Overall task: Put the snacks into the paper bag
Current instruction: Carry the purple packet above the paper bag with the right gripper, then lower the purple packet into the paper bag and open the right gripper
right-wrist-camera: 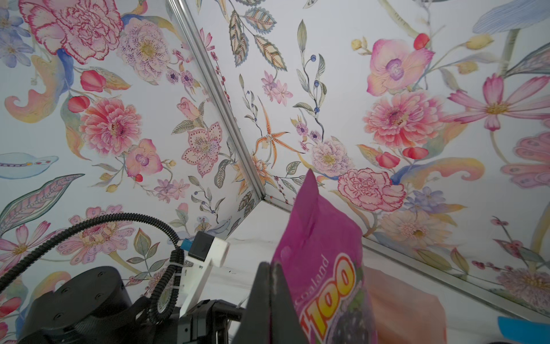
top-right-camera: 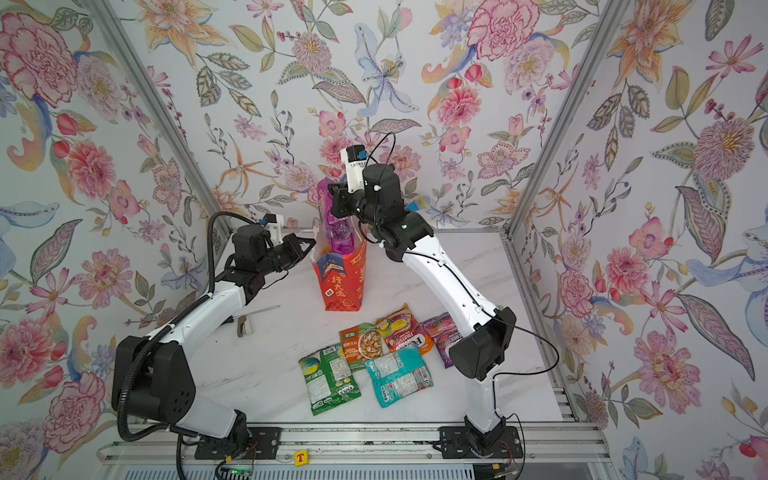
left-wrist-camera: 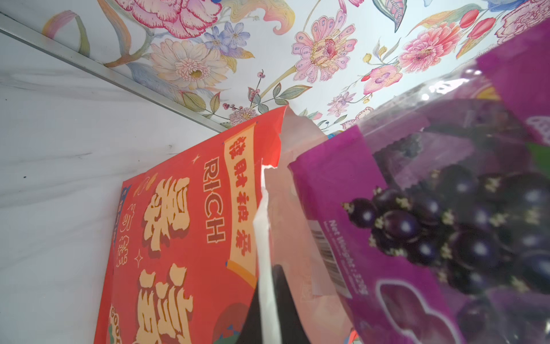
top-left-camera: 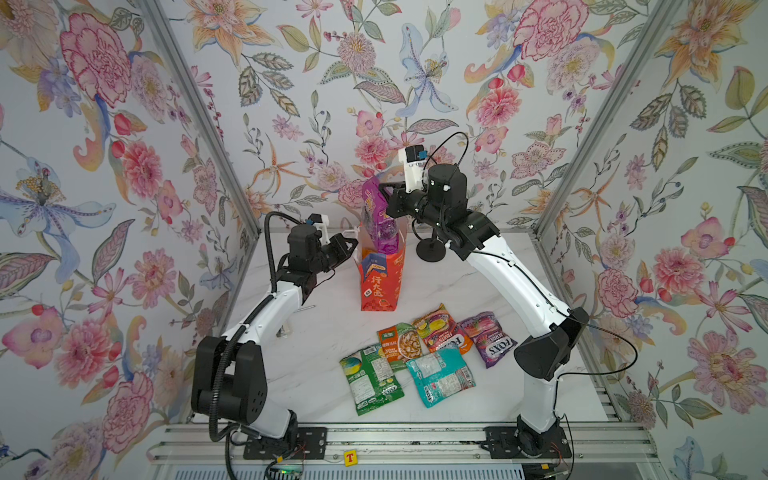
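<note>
White marble counter [top-left-camera: 307,365], walled by flowered paper at nine, twelve and three o'clock. Two white-and-black arms reaching in from the rail at six o'clock: left arm [top-left-camera: 266,307] from seven, right arm [top-left-camera: 511,274] from five, both ending at a red paper bag [top-left-camera: 380,282].

Bag upright, a little past centre toward twelve o'clock, mouth open upward, gold characters and blue label panel facing six. Left jaws pressed together on the bag's rim at its nine o'clock side; in the left wrist view, a white paper edge running down beside one dark finger.

Right jaws pinching a purple grape packet [top-left-camera: 376,216] by its three o'clock edge, high above the counter. Packet hanging upright, lower end inside the bag's mouth, upper half clear of the rim.

Five more packets flat on the counter, clustered at five o'clock of the bag and apart from it:
- Teal packet [top-left-camera: 440,376] nearest six o'clock.
- Green packet [top-left-camera: 370,380] at the cluster's nine o'clock end.
- Nut packet [top-left-camera: 401,345] toward twelve of those two, touching both.
- Orange candy bag [top-left-camera: 440,328] just beside the nut packet at two o'clock.
- Purple candy bag [top-left-camera: 490,338] at the three o'clock end, touching the orange one.

Black round stand [top-left-camera: 432,251] at two o'clock of the bag, behind the right arm. Thin metal tool [top-right-camera: 249,322] near the left arm, at eight o'clock of the bag. Small yellow tile [top-left-camera: 350,457] marked T on the rail at six.
</note>
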You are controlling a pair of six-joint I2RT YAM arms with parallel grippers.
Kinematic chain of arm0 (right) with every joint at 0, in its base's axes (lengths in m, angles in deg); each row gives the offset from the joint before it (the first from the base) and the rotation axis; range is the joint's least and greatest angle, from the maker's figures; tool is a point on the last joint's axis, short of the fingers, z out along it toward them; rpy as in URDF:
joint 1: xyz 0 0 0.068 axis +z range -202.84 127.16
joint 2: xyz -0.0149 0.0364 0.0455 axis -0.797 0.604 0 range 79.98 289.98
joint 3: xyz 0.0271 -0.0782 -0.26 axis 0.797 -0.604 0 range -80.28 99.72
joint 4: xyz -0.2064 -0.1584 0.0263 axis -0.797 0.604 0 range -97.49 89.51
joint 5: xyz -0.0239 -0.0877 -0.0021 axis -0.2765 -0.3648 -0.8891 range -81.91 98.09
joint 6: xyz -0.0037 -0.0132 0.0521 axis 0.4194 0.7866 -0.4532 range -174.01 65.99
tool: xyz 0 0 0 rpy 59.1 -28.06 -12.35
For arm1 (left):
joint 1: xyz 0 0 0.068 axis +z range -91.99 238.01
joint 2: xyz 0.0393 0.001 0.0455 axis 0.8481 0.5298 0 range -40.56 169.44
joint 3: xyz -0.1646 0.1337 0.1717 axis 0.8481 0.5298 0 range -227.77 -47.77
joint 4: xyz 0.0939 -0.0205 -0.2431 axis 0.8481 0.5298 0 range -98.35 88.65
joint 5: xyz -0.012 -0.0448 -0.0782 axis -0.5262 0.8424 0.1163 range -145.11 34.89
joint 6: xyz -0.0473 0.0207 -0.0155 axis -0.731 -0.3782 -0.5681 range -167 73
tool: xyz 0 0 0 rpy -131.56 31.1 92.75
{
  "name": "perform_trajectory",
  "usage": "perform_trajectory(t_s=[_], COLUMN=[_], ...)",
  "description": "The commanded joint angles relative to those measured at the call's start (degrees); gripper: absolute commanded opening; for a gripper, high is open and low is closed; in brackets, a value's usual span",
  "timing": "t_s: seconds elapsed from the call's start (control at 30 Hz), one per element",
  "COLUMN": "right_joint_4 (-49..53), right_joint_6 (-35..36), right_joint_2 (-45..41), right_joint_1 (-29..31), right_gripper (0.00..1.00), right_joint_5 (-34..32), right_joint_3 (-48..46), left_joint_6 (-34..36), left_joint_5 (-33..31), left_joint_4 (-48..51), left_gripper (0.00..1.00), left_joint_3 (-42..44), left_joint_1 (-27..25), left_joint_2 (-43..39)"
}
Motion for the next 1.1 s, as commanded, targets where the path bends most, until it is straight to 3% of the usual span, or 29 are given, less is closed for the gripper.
perform_trajectory(t_s=[0.0,0.43,0.63,1.07], right_joint_4=[-6.1,-6.04,-4.99,-6.9], right_joint_6=[-0.38,-0.6,-1.06,3.29], right_joint_2=[-0.94,1.32,4.04,-4.78], right_joint_1=[-0.54,-0.85,-0.14,3.76], right_gripper=[0.0,0.0,0.0,0.0], right_joint_5=[0.02,-1.93,-2.05,-15.79], right_joint_3=[3.37,2.22,6.55,-5.66], left_joint_6=[-0.1,-0.19,-0.45,-1.17], left_joint_5=[1.76,2.21,2.44,3.04], left_joint_4=[-1.59,-2.09,-2.69,-4.23], left_gripper=[0.0,0.0,0.0,0.0], left_joint_3=[0.52,0.39,0.31,0.42], left_joint_1=[-0.33,-0.27,-0.27,-0.18], left_joint_2=[0.28,0.95,1.2,3.27])
